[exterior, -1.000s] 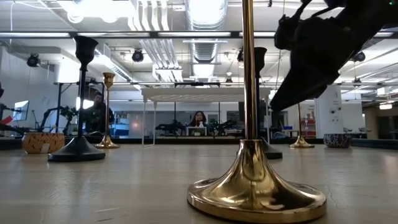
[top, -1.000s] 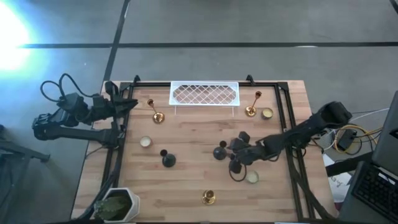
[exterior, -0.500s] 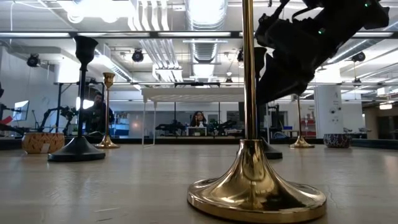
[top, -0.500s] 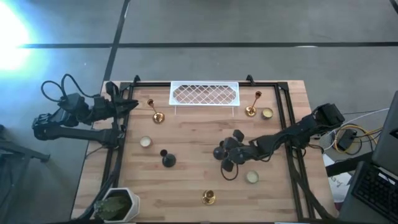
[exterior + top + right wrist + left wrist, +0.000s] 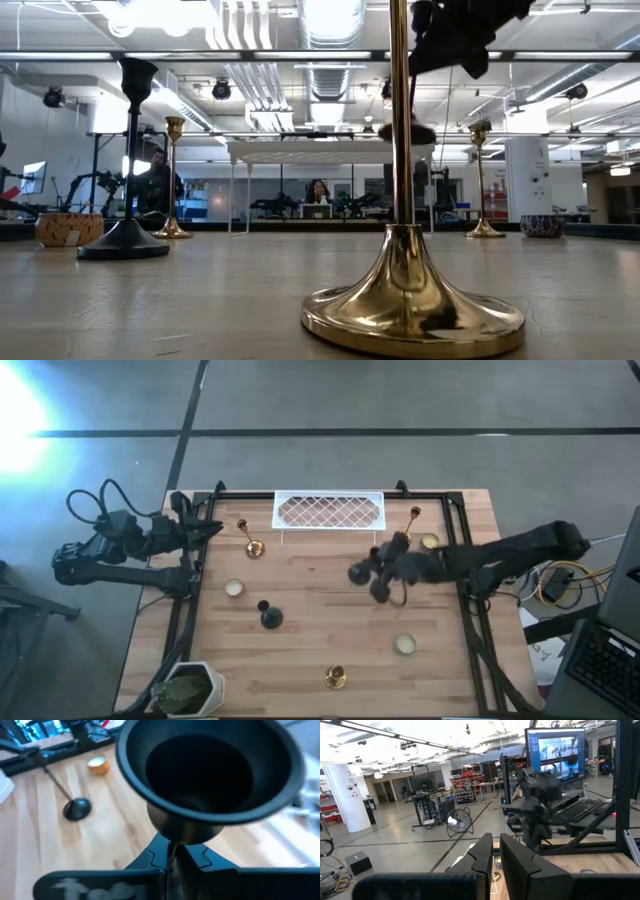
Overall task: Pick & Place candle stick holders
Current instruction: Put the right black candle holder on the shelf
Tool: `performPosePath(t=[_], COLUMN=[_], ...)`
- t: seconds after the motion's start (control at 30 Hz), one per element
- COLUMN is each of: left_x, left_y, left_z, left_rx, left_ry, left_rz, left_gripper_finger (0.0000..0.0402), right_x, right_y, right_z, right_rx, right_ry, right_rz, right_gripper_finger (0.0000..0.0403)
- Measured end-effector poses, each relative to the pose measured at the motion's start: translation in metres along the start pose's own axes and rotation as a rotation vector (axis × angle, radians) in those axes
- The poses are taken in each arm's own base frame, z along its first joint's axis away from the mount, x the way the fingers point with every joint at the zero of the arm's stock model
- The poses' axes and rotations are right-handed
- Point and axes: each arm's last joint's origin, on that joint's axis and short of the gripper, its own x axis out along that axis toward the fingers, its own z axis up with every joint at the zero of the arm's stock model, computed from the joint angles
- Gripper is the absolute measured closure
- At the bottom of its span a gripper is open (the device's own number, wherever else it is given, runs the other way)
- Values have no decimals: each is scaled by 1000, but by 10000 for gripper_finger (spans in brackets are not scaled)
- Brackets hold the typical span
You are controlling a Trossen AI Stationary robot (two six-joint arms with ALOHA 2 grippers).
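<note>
The right gripper (image 5: 170, 851) has its two dark fingers pinched on the thin stem of a matte black candle stick holder (image 5: 210, 775), just under its wide flared cup with a deep dark hollow. From above, this holder (image 5: 362, 573) hangs over the wooden table (image 5: 300, 650), in front of the white lattice tray (image 5: 329, 511) and near a tall shiny gold candle stick (image 5: 405, 532) and a low cream-gold cup (image 5: 430, 542). A second black bulb-based holder (image 5: 268, 614) stands left of centre. The left gripper (image 5: 496, 855) waits at the table's left edge, fingers pressed nearly together around nothing.
</note>
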Motion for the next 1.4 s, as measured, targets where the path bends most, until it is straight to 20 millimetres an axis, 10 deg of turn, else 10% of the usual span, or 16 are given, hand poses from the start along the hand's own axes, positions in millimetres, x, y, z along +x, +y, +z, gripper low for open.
performPosePath(t=[0.53,1.07,1.4], left_x=[1,1,1], left_y=[0,0,0], left_z=[0,-3,-3], left_rx=[7,14,13], left_ry=[6,30,29], left_rz=[3,2,3], left_gripper_finger=[362,362,362], right_x=[13,21,27], right_y=[-81,-145,-152], right_z=[100,85,70], right_rx=[-138,-44,-8], right_ry=[53,54,79], right_rz=[-65,-67,-35], right_gripper_finger=[394,394,394])
